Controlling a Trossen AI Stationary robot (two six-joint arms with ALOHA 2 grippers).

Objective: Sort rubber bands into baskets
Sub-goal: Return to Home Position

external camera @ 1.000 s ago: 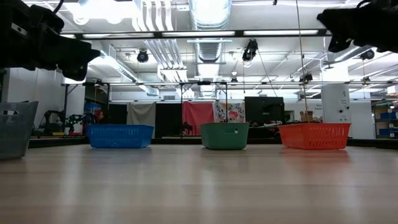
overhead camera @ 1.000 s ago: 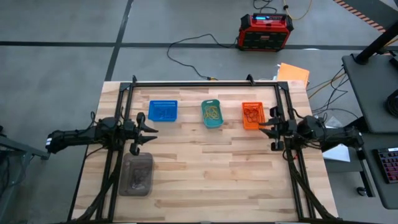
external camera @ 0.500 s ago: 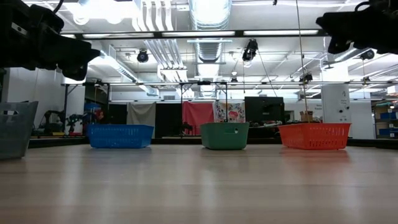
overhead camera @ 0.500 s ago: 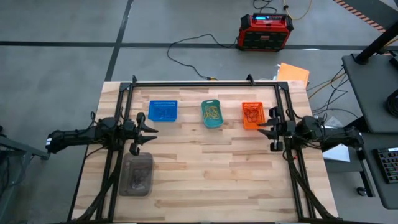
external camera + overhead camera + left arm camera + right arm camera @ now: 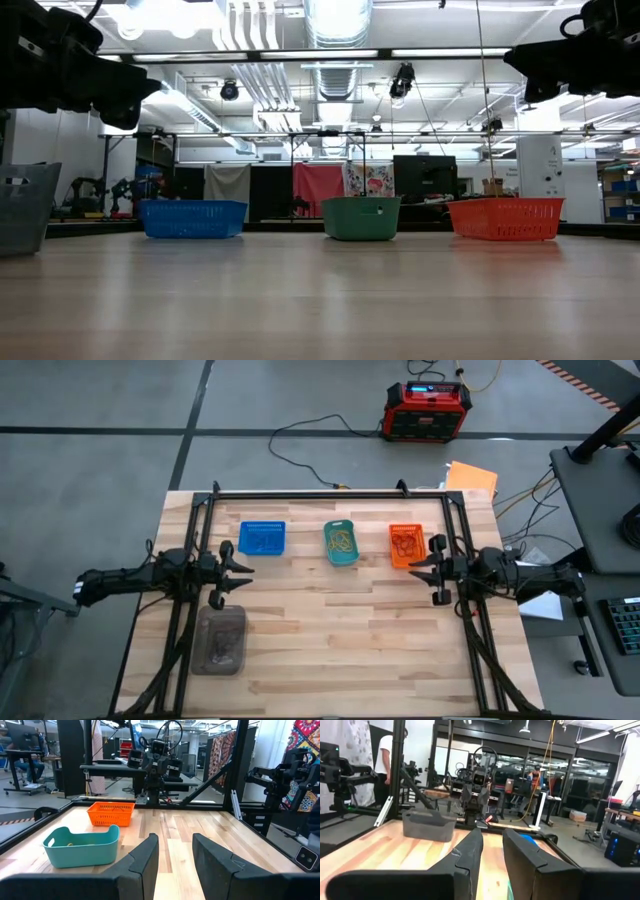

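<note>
Three baskets stand in a row at the table's far side: blue (image 5: 263,538), teal (image 5: 341,543) and orange (image 5: 405,545). Each holds rubber bands: blue ones, tan ones (image 5: 342,541) and red-brown ones (image 5: 404,543). My left gripper (image 5: 241,575) hovers open and empty near the blue basket, on its near side, above the table. My right gripper (image 5: 420,569) hovers nearly closed and empty just near of the orange basket. Its wrist view shows the gap between the fingers (image 5: 492,851). The left wrist view (image 5: 175,854) looks past the teal basket (image 5: 82,845) and the orange one (image 5: 111,813).
A clear grey container (image 5: 220,640) with more bands stands at the near left, below my left gripper. It also shows in the right wrist view (image 5: 429,826). Black frame rails run along the table's left, right and far sides. Bare wood lies in the middle (image 5: 340,620). A person (image 5: 385,760) stands beyond the table.
My right gripper has moved a little lower, staying above the table beside the orange basket. The baskets have not moved.
</note>
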